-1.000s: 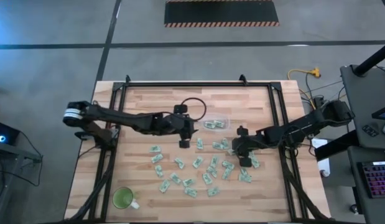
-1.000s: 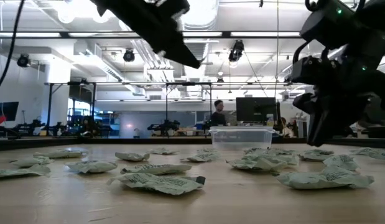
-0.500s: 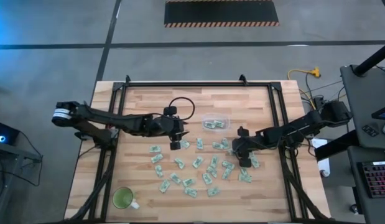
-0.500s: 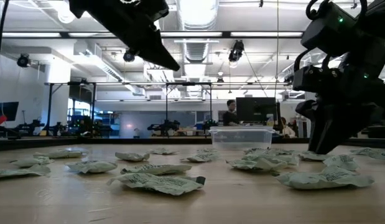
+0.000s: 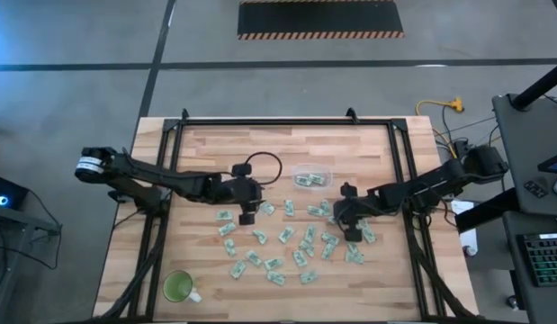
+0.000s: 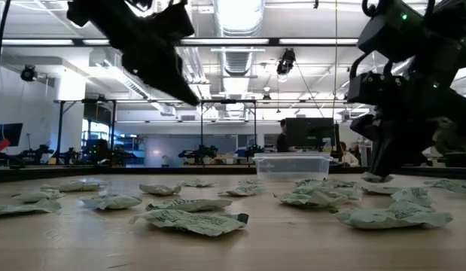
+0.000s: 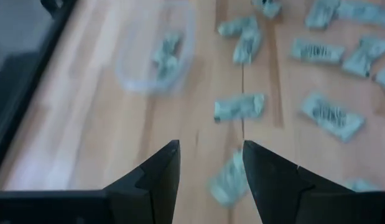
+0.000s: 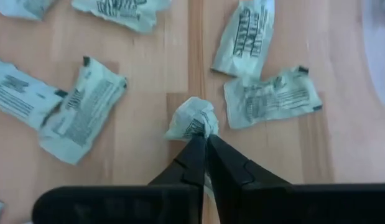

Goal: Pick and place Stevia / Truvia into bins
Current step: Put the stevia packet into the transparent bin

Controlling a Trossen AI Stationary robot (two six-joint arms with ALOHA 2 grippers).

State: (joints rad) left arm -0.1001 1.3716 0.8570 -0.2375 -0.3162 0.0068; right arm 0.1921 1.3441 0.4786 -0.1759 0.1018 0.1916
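Several pale green and white sachets [image 5: 282,236] lie flat and scattered across the middle of the wooden table. The clear tub [image 5: 312,175] stands beyond them toward the far edge, with a few sachets [image 7: 165,50] inside. My left gripper [image 5: 247,216] hovers open above the left end of the scatter, over a single sachet [image 7: 228,179], touching nothing. My right gripper [image 5: 351,230] is down at the right end of the scatter, shut on a crumpled sachet [image 8: 193,120]. My right gripper [image 8: 205,138] pinches the crumpled sachet across its middle, only at its fingertips [image 8: 193,149]. The fingers come from above, pointing down. Part of the sachet bunches up ahead of the fingertips. Whether it is lifted off the table or still rests there, I cannot tell.
A green cup with a handle [image 5: 179,287] stands at the near left corner. A black metal frame [image 5: 278,121] runs along the far edge and both sides of the table. Bare wood lies between the tub and the left rail. In the room beyond, a person [image 6: 284,137] stands.
My left gripper has swung away from the tub toward the table's left and near edge, coming lower and staying open over the left end of the sachets. The right arm has barely shifted.
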